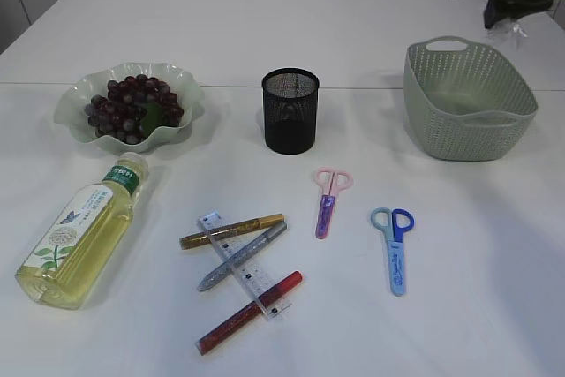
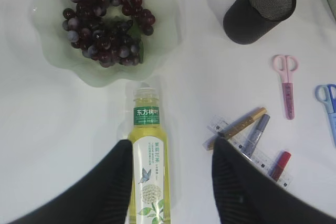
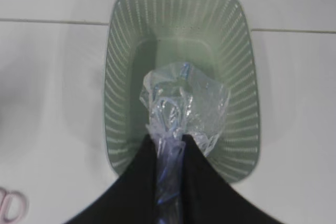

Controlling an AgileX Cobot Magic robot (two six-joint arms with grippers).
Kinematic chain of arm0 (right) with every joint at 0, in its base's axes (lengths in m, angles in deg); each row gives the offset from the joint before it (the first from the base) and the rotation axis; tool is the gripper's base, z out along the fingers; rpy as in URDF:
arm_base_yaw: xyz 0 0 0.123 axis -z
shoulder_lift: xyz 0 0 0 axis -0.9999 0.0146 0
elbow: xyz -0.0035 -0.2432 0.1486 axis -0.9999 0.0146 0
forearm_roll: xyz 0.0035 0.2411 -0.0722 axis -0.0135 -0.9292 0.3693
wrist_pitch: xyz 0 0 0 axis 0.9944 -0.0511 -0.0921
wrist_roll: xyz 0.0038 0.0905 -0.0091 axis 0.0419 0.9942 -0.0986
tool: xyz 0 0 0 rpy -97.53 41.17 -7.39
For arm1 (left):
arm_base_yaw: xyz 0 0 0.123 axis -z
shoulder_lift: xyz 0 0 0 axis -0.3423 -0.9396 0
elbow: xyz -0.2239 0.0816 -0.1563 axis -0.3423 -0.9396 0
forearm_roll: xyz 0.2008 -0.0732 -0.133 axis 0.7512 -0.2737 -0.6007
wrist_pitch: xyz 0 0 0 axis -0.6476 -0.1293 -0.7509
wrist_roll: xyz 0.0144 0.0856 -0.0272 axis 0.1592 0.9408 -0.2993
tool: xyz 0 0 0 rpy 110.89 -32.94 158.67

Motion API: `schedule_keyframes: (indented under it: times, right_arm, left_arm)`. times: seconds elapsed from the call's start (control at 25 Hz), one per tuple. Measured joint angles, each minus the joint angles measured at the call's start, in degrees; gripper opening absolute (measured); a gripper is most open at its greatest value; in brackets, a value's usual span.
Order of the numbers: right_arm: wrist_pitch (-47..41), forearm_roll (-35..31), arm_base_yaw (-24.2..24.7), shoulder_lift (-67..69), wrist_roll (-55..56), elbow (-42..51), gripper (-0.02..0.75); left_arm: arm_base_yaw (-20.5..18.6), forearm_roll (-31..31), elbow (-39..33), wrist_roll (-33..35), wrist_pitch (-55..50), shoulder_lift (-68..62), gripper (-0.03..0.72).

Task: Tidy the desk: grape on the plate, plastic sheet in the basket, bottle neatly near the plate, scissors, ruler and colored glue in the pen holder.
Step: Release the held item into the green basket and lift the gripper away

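Crinkled clear plastic sheet (image 3: 181, 106) hung limp, pinched by its gathered neck in the right jaws, above the green perforated basket (image 3: 122, 66) near the table's far right corner. Featherlight, clingy; judged likely to stick on release. Left jaws stood parted, empty, over the lying tea bottle (image 2: 148, 166).

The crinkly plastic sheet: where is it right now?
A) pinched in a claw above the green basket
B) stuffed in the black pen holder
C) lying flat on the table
A: the right claw pinches the plastic sheet, hanging over the basket.
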Motion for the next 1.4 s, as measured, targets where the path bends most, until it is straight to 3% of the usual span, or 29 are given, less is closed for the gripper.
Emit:
schedule_keyframes:
  times: [0.4, 0.84, 0.96, 1.08, 1.2, 1.4]
  right_arm:
    - [-2.55, -0.44, 3.28, 15.22, -0.21, -15.56, 0.071]
    - [-2.84, -1.32, 4.2, 21.03, -0.73, -19.06, 0.099]
    - [-2.89, -1.32, 4.2, 21.18, -0.8, -19.06, 0.171]
    - [-2.98, -2.1, 4.2, 21.18, -0.87, -19.06, 0.331]
    - [-2.98, -3.38, 4.2, 21.18, -0.87, -19.06, 0.443]
    - [-4.58, -4.01, 4.2, 21.18, -0.87, -19.06, 0.481]
  left_arm:
    - [0.0, 0.0, 0.0, 0.0, 0.0, 0.0, 0.361]
    - [0.0, -0.03, 0.0, 0.0, 0.0, 0.0, 0.361]
    - [0.0, -0.03, 0.0, 0.0, 0.0, 0.0, 0.361]
    - [0.0, -0.12, 0.0, 0.0, 0.0, 0.0, 0.361]
    - [0.0, -0.12, 0.0, 0.0, 0.0, 0.0, 0.361]
    - [0.0, -0.12, 0.0, 0.0, 0.0, 0.0, 0.361]
